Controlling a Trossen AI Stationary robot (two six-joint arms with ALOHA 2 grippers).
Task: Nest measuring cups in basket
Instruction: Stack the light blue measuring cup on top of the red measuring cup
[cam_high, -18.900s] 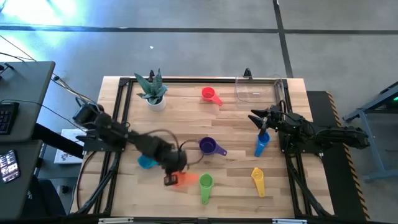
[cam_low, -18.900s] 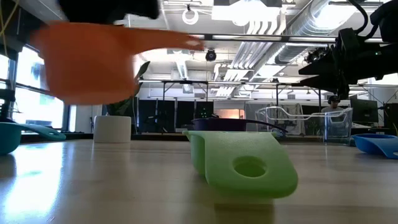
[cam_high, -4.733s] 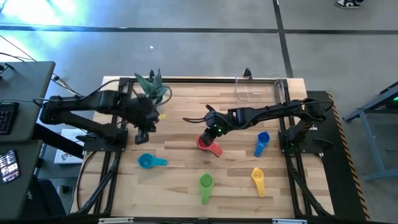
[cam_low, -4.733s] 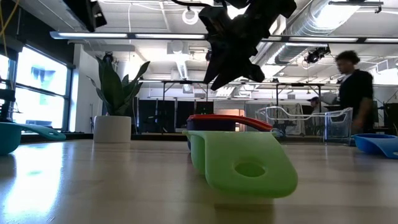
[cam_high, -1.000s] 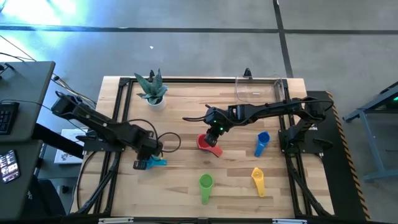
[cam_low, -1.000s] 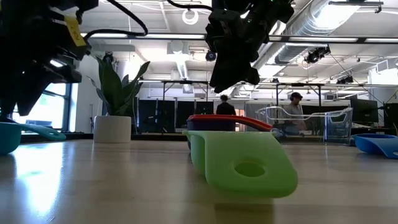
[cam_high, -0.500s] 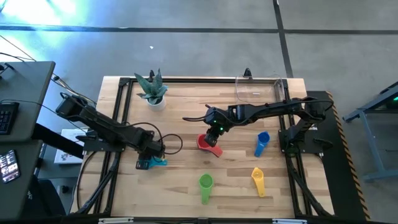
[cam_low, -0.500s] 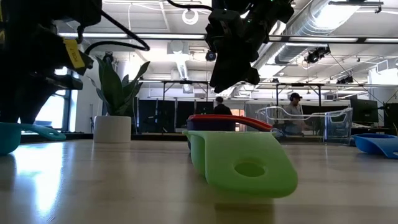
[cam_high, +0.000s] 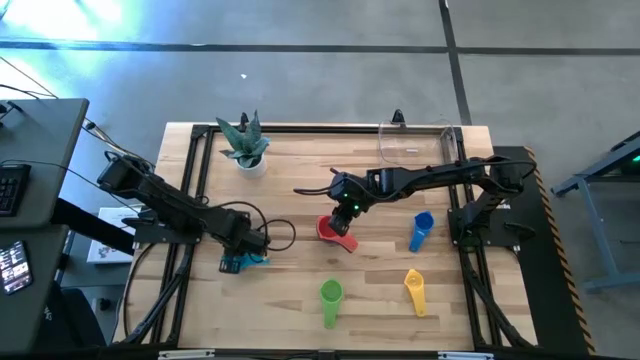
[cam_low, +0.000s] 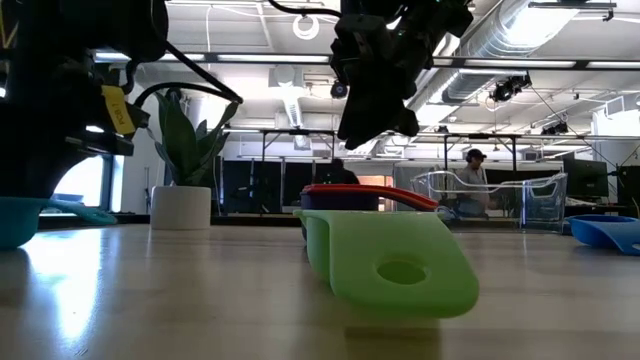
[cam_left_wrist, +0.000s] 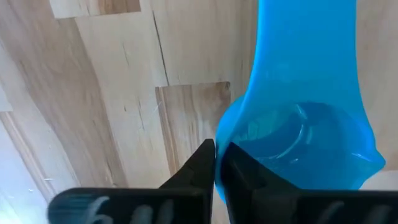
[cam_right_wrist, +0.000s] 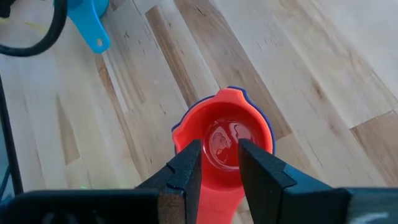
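Note:
The teal cup (cam_high: 252, 260) lies on its base near the table's left side, and my left gripper (cam_high: 233, 263) is shut on it. The red cup (cam_high: 333, 230) sits nested in a purple cup (cam_low: 330, 200) at mid-table. My right gripper (cam_right_wrist: 217, 165) hovers open just above the red cup (cam_right_wrist: 227, 140), touching nothing. The green cup (cam_high: 331, 298), yellow cup (cam_high: 415, 290) and blue cup (cam_high: 422, 230) lie loose on the table. The clear basket (cam_high: 415, 150) stands at the far edge. No orange cup shows. My left gripper (cam_left_wrist: 216, 171) pinches the wall of the teal cup's bowl at its rim (cam_left_wrist: 227, 134), one finger (cam_left_wrist: 245, 171) inside the bowl and one finger (cam_left_wrist: 199, 171) outside. It comes from above. The cup (cam_low: 20, 222) rests on the table, handle pointing toward the table's right.
A white potted plant (cam_high: 245, 150) stands at the far left corner. Black frame rails run along the table's left, right and far edges. Bare wood lies between the red stack and the basket. People show in the room beyond the table.
My left gripper has come down onto the teal cup and moved toward the table's left. The right arm has moved the red cup into the purple cup.

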